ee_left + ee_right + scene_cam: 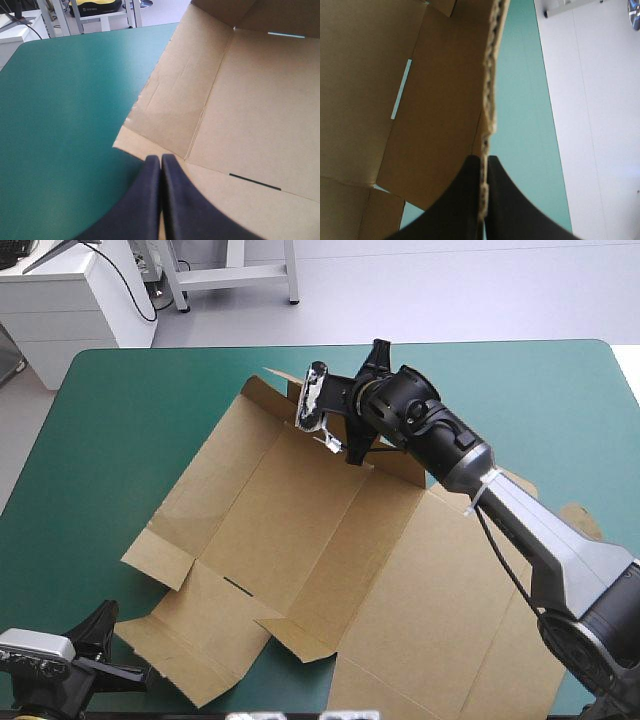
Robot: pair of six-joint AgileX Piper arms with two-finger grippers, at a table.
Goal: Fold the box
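2 grippers are seen at a table (130, 410) with a teal-green cover. The brown box (330, 570) is spread on it as 1 cut sheet, mostly flat, from the middle of the table toward its near right corner. The right gripper (484, 167) is reached across the sheet to its far edge. Its black fingers (465, 200) are closed almost fully on the board, whose rough corrugated edge is seen running out between them, and the board there is tilted up from the cover. The left gripper (160, 160) is held by the table's near left corner, at the sheet's near left edge. Its fingers (140, 205) are pressed together into 1 point, with nothing gripped. 1 thin slot (255, 181) is cut in the panel just ahead of it.
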